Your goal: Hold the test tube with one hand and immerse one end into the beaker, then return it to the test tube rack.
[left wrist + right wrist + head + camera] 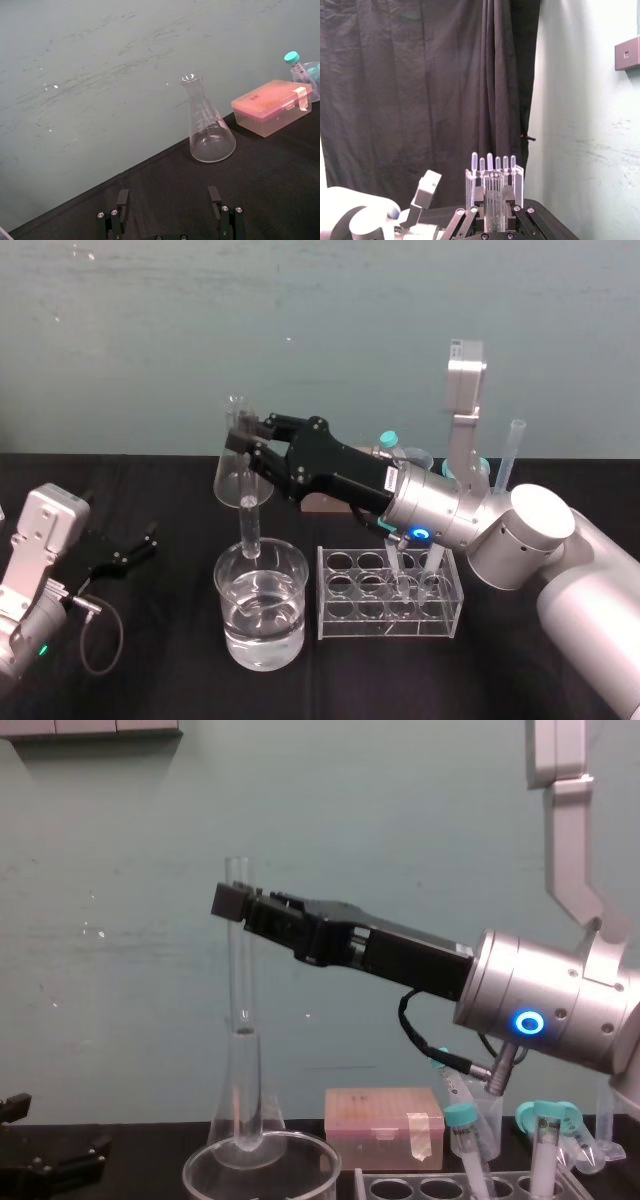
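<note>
- Fingers of the left gripper are spread wide and hold nothing. It sits low over the surface at far left, idle.
- The right gripper reaches across from the right. Its fingers are clamped on the upper part of the test tube, just below the lip.
- The tube hangs upright, round end down in the mouth of the beaker. In the chest view the tip sits near rim level, so we judge it above the water, not yet wet.
- The test tube rack stands just right of the beaker, with several holes free.
- We reckon pick-up and carry are done. Left to do: lower to immerse, lift out, return to the rack.
</note>
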